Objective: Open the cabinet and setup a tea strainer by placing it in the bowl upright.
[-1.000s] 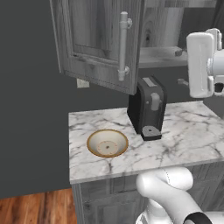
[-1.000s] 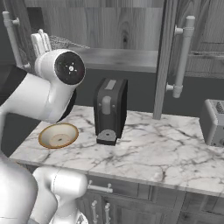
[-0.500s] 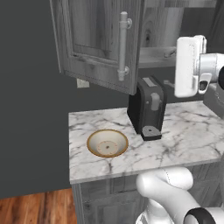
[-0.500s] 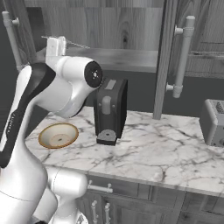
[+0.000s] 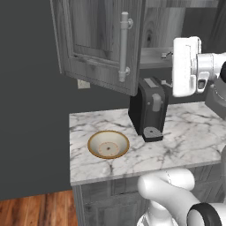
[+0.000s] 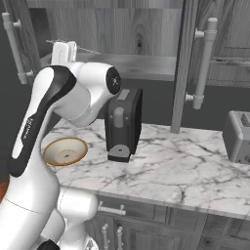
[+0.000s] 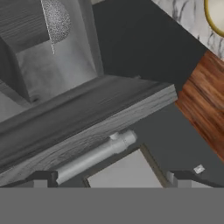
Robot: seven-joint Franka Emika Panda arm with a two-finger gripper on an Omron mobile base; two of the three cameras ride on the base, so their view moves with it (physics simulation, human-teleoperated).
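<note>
Inside the cabinet (image 5: 101,39) — tea strainer (image 7: 56,19), beyond the wide-spread gripper (image 7: 109,177).

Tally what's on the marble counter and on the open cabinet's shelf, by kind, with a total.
Bowl: 1, cream with a tan rim, on the counter
Coffee machine: 1, black
Toaster: 1, grey, at the counter's right end
Tea strainer: 1, mesh, on the shelf inside the cabinet
Total: 4

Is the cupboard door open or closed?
Open. The cabinet door swings out over the counter, and the shelf inside shows, with the tea strainer on it.
</note>
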